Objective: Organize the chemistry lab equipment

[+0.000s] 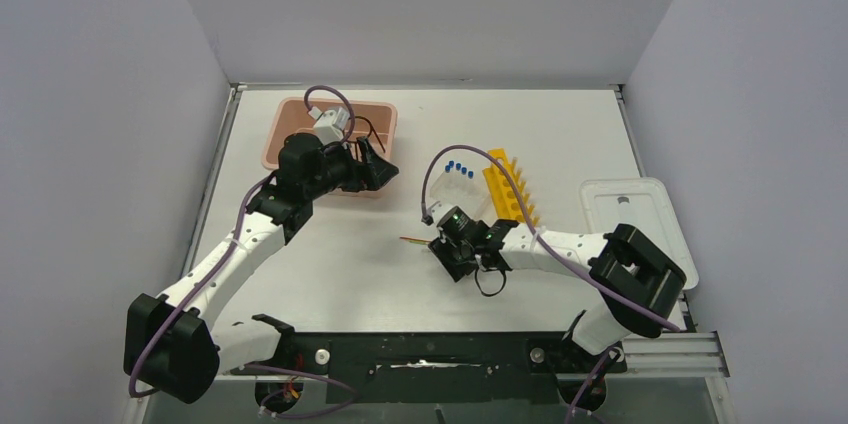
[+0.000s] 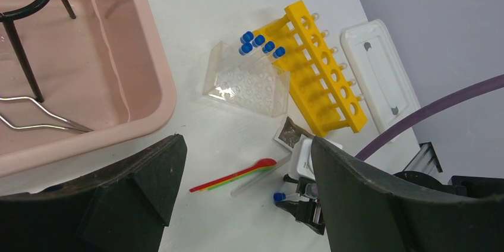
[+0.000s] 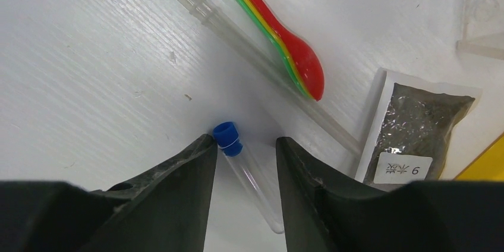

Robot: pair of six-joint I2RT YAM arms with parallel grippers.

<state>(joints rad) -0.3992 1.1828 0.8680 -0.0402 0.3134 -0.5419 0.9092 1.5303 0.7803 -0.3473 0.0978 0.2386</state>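
Note:
A blue-capped clear tube lies aslant on the table between the fingers of my right gripper. Its cap lies by one finger and its round end by the other, and the gripper is closing on it. Thin coloured sticks and a clear rod lie just beyond. Several more blue-capped tubes stand in the clear tube rack, beside the yellow holed rack. My left gripper hangs open and empty by the pink tub, which holds the black wire ring and metal tongs.
A small packet of dark grains lies right of the coloured sticks. The white lid rests at the table's right edge. Grey walls close in the table on three sides. A purple cable arcs over my right arm.

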